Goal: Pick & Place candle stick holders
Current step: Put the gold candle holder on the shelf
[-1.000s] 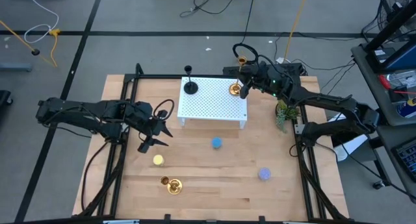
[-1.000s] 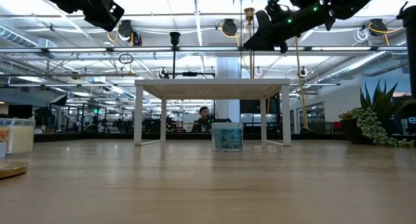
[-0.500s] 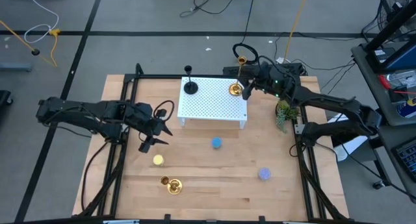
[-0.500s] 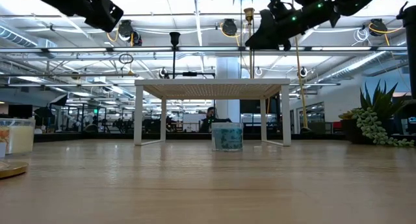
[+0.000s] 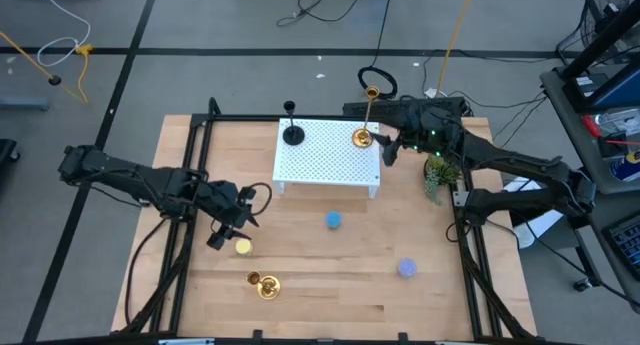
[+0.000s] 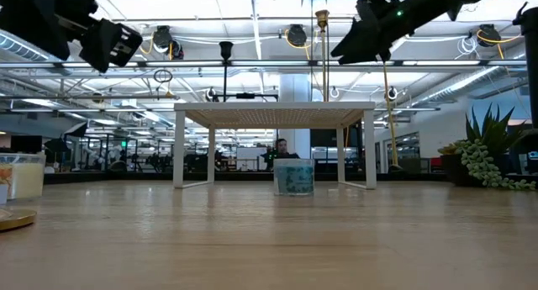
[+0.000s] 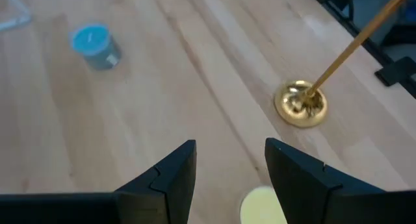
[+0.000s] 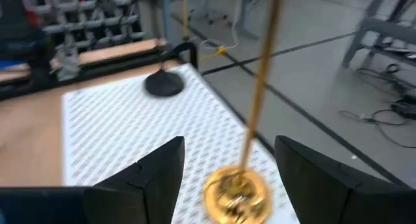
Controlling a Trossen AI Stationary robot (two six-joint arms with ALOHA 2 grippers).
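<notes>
One brass candle stick holder (image 5: 362,137) stands upright by its round base (image 8: 237,191) on the white perforated stand (image 5: 328,157). The black one (image 5: 292,134) stands at the stand's far left. My right gripper (image 5: 390,150) hovers open just right of the brass stem (image 8: 260,81), touching nothing. A second brass holder (image 5: 266,285) stands on the table near the front. My left gripper (image 5: 226,231) is open above the table, well above the yellow piece (image 7: 263,206). The blue piece (image 5: 332,220) and the lavender piece (image 5: 406,268) stand on the table.
A green plant (image 5: 437,175) stands at the table's right edge, close to my right arm. The stand's legs (image 6: 368,147) hold its top high above the tabletop, and the blue piece (image 6: 293,176) shows in front of it. Bare wood lies between the scattered pieces.
My right gripper has let go of the brass holder's stem and drawn back a little toward the near edge; the holder stays upright on the stand. My left gripper has moved down and toward the near edge, toward the yellow piece.
</notes>
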